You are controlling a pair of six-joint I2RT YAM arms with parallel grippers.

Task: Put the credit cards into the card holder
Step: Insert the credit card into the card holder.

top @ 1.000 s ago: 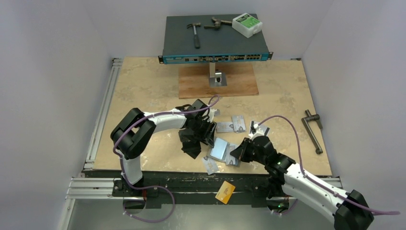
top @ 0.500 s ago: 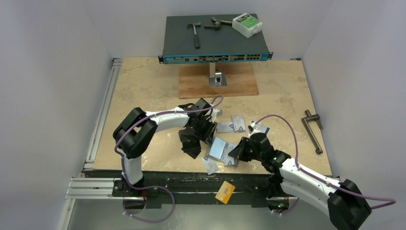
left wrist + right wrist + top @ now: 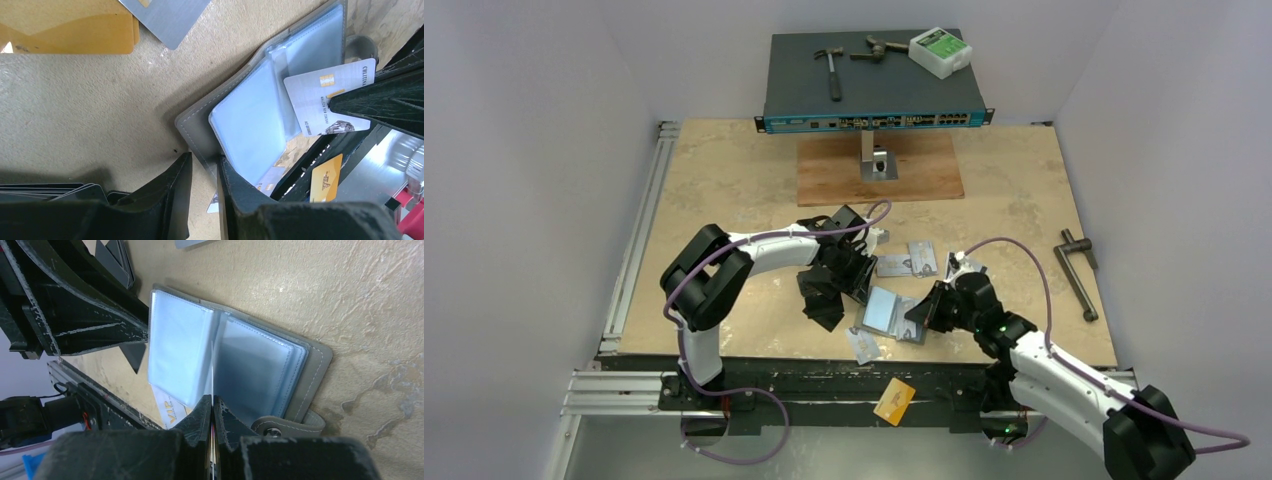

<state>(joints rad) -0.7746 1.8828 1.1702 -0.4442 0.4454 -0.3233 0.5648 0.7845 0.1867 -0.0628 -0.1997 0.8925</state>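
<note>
The left arm (image 3: 764, 245), elbow bent, reaches rightward, the left gripper (image 3: 204, 162) set narrow astride the open holder (image 3: 197, 131) at its cover edge, grip unclear, while the right arm (image 3: 1044, 365) stretches in low, the right gripper (image 3: 213, 402) clamped on a silver card (image 3: 325, 100) edge-down over the holder's sleeves near the table's (image 3: 724, 180) front.

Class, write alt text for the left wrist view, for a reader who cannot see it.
An open grey card holder lies on the table while the right gripper holds a white credit card over its bluish sleeves. The left gripper straddles the holder's edge.
</note>
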